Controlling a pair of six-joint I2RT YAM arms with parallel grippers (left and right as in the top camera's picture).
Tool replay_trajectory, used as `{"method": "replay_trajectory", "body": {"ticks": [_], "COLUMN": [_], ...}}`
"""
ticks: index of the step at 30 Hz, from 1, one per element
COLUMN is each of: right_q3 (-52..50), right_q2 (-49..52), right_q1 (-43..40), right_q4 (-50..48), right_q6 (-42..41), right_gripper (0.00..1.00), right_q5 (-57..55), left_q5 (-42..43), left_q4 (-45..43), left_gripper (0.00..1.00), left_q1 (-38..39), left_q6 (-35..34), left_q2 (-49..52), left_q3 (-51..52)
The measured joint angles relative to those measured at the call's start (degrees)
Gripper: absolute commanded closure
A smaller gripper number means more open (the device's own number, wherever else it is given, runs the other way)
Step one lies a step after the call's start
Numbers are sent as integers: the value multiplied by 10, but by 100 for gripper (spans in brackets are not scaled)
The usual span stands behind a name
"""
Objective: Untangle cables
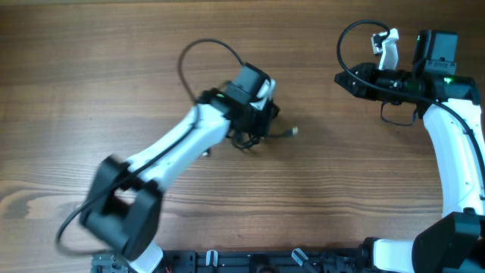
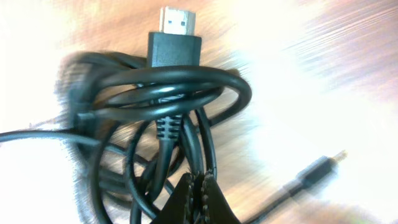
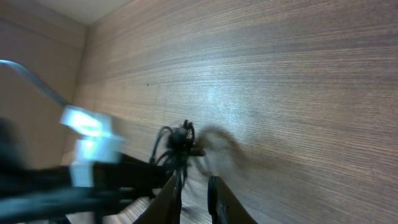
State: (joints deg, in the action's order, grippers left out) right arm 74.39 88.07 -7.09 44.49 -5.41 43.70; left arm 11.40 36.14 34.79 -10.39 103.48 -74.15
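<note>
The cables (image 1: pixel 248 138) are a small knot of thin black cords in the middle of the table. A loose plug end (image 1: pixel 292 132) lies just to their right. My left gripper (image 1: pixel 256 121) is over the knot. In the left wrist view its jaws (image 2: pixel 200 182) are shut on strands of the cables (image 2: pixel 168 93). A flat metal-tipped plug (image 2: pixel 177 31) sticks up from the coil, and a small jack plug (image 2: pixel 320 165) lies to the right. My right gripper (image 1: pixel 342 76) is far off at the back right. Its jaws (image 3: pixel 194 186) are slightly open and empty. The knot (image 3: pixel 180 140) shows far ahead of them.
The thick black wire of the left arm (image 1: pixel 204 49) loops behind the knot. The right arm's wire (image 1: pixel 356 34) loops at the back right. A black rail (image 1: pixel 258 262) runs along the table's front edge. The left arm (image 3: pixel 87 168) shows blurred in the right wrist view.
</note>
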Motion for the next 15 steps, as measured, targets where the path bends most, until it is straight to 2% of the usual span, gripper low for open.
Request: {"method": "replay_trajectory", "body": {"ticks": [2, 6, 9, 13, 15], "right_q3": [0, 0, 0, 0, 0], "right_q2": [0, 0, 0, 0, 0], "right_q1": [0, 23, 75, 137, 158], "right_q4": [0, 0, 0, 0, 6], "right_q6": [15, 75, 137, 182, 201], "right_gripper": [83, 84, 69, 41, 38], "right_q5": [3, 46, 75, 54, 22], "left_q5": [92, 170, 191, 213, 223], "left_q4": [7, 41, 42, 42, 42], "left_gripper": [96, 96, 96, 96, 96], "left_q1": [-40, -68, -67, -67, -68], "left_q6": [-2, -3, -6, -9, -15], "left_q2": [-77, -98, -98, -98, -98], "left_q3": [-13, -18, -18, -18, -18]}}
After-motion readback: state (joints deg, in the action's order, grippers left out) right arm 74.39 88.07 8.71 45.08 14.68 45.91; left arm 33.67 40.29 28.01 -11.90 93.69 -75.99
